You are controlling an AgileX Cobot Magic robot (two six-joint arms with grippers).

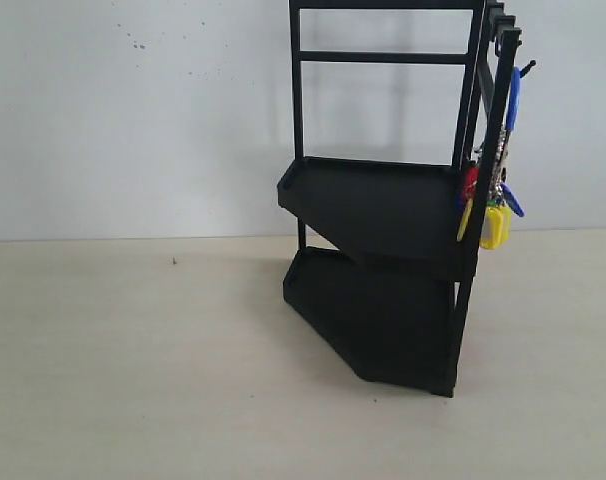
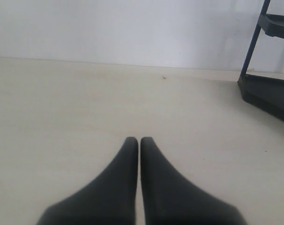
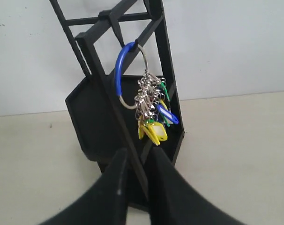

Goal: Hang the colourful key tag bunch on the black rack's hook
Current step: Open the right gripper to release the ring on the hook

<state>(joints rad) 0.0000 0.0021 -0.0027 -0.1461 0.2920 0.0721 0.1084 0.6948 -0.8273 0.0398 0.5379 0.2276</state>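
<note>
- Right claw point(image 3: 138, 152): tips apart, with a clear gap, holding nothing. Left claw point(image 2: 139, 139) is pressed together over bare surface point(image 2: 62, 117).
- Out past your right claw's tips hangs the colourful key tag bunch point(image 3: 151, 108), so that arm's the nearer one.
- Its blue-sleeved ring sits on the hook point(image 1: 523, 72) at the black rack point(image 1: 383, 210)'s front upright. Long axis is vertical, tags pointing down.
- Looks hung to me, so I'd back straight away.

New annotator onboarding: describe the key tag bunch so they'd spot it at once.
Find the tall black two-tier rack. On its front corner upright hangs the key tag bunch, from a blue-sleeved ring. It is the only colourful thing there.
</note>
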